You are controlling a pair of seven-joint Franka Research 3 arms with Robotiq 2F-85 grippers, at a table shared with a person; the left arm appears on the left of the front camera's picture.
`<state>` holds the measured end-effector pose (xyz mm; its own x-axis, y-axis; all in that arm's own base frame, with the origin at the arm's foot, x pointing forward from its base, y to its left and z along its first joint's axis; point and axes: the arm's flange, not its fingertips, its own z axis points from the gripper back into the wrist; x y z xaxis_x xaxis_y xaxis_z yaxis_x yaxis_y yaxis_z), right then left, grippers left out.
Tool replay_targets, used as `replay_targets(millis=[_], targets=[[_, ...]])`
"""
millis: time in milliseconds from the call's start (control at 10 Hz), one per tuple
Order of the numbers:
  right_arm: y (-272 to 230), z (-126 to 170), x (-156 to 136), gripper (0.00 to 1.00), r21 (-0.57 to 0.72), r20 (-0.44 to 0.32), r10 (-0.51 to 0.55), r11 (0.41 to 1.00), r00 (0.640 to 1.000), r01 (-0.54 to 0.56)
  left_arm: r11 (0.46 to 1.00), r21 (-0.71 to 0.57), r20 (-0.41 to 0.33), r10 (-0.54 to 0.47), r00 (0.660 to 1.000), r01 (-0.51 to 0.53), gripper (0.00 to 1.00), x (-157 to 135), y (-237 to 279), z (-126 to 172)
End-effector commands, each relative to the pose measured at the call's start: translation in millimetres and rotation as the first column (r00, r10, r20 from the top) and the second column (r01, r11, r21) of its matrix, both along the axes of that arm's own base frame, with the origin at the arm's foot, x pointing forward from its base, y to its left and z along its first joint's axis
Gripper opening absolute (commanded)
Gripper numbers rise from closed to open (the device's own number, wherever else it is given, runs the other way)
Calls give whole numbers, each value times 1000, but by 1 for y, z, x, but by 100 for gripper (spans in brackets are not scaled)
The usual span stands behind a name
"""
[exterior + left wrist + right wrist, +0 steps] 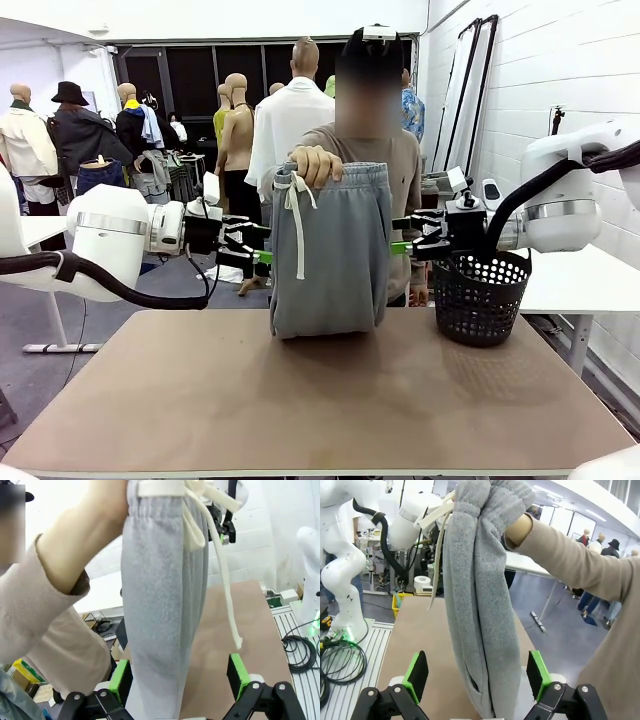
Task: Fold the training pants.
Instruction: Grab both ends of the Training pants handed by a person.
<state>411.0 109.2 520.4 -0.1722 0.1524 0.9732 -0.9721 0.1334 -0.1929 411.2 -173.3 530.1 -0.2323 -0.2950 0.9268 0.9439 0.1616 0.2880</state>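
Above the far side of the table (300,400), the training pants (330,250) hang bunched from a person's hand (316,165), between the two grippers.
The hand holds the waistband from above, the white drawstring (297,225) dangles down the front, and the lower end reaches the tabletop. The left gripper (264,257) and the right gripper (398,247) reach in level from opposite sides, each with fingers spread wide around the grey cloth, neither clamped on it. A black basket (480,295) stands under the right gripper.
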Motion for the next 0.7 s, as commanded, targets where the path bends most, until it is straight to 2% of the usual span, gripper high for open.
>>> replay_targets(millis=[0, 600], targets=[[4, 5, 7, 100, 42, 39, 10, 999, 999, -12, 999, -49, 51, 6, 999, -3, 100, 0, -7, 1], [12, 20, 6, 100, 104, 102, 6, 994, 995, -17, 996, -54, 60, -60, 996, 64, 100, 4, -19, 20]])
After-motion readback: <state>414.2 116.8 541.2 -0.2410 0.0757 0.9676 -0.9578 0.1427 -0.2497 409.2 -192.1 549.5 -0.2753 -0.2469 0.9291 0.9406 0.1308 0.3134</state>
